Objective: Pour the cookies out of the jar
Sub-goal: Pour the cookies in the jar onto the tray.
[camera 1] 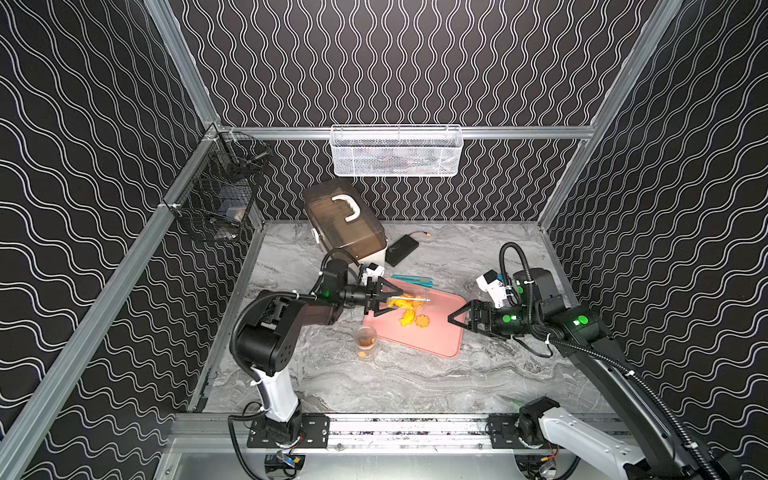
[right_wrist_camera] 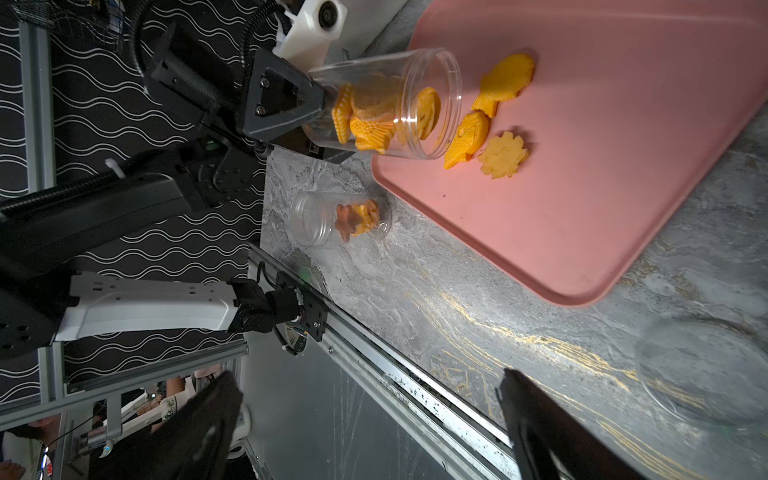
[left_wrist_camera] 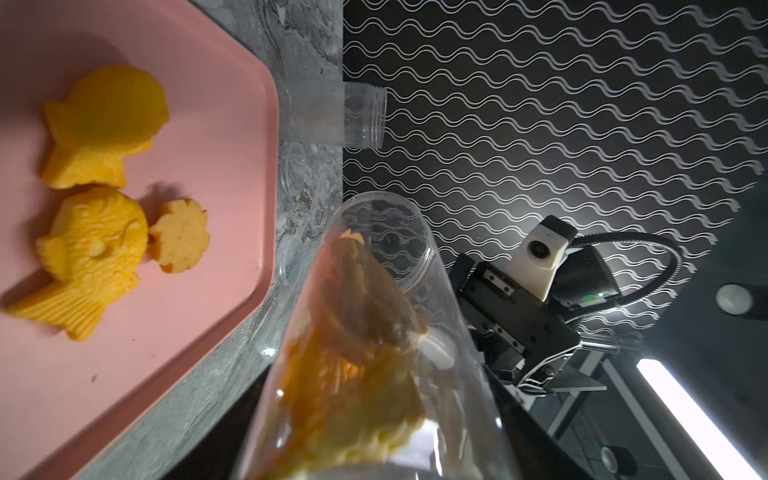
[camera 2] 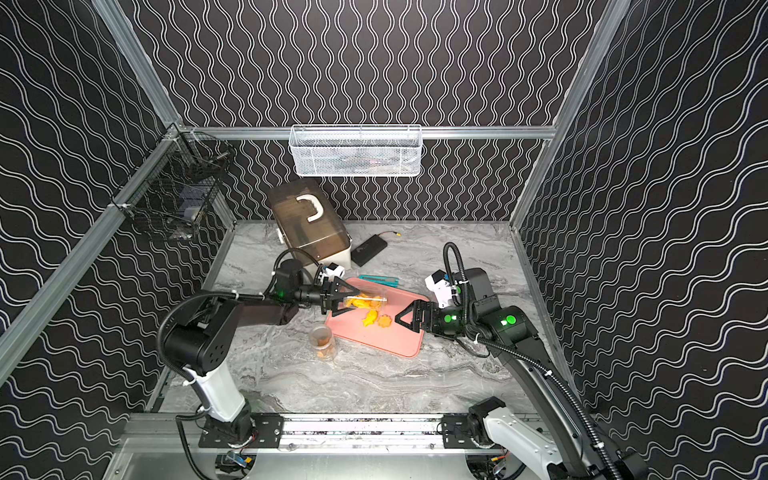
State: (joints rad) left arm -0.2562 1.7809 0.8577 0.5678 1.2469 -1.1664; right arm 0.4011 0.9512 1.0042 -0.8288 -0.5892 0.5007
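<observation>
My left gripper (camera 1: 388,300) (camera 2: 345,300) is shut on the base of a clear jar (camera 1: 409,300) (left_wrist_camera: 436,316) (right_wrist_camera: 386,104). The jar lies tipped on its side, mouth over the pink tray (camera 1: 432,336) (right_wrist_camera: 602,166). Several orange cookies (right_wrist_camera: 370,120) sit inside it, one near the mouth. Three cookies (camera 1: 413,319) (left_wrist_camera: 95,245) (right_wrist_camera: 490,129), two of them fish-shaped, lie on the tray just below the mouth. My right gripper (camera 1: 455,319) (right_wrist_camera: 370,380) hovers open and empty at the tray's right edge.
A second clear jar (camera 1: 365,343) (right_wrist_camera: 332,220) with small orange pieces and a brown star stands left of the tray. An empty jar (left_wrist_camera: 336,116) and a clear lid (right_wrist_camera: 702,370) sit to the tray's right. A brown-lidded box (camera 1: 345,224) and a black device (camera 1: 401,249) lie behind.
</observation>
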